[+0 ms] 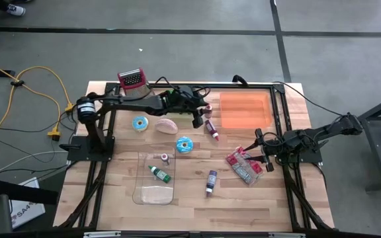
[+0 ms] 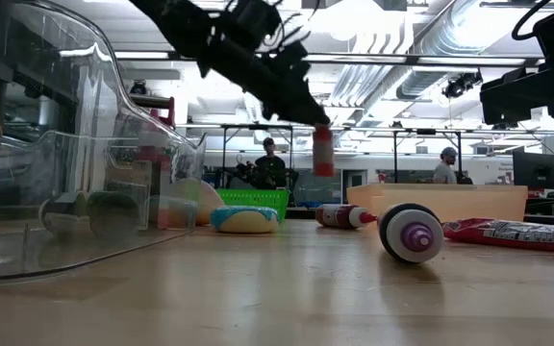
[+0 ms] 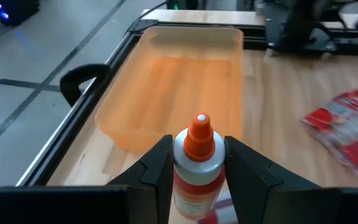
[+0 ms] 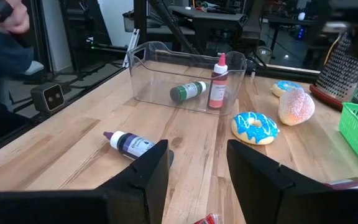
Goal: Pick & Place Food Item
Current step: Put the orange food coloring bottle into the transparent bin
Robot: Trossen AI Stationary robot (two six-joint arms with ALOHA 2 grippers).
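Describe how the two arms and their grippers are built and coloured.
Both arms are dark, nearly black, made of slim jointed links with black cables looped along them. The left arm has a round silvery joint housing near its base. Each ends in a two-finger gripper: the left gripper and the right gripper both have broad, flat, angular black fingers.

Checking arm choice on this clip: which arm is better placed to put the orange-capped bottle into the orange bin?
Left. Its gripper already holds the orange-capped bottle just short of the orange bin; the right gripper waits empty.
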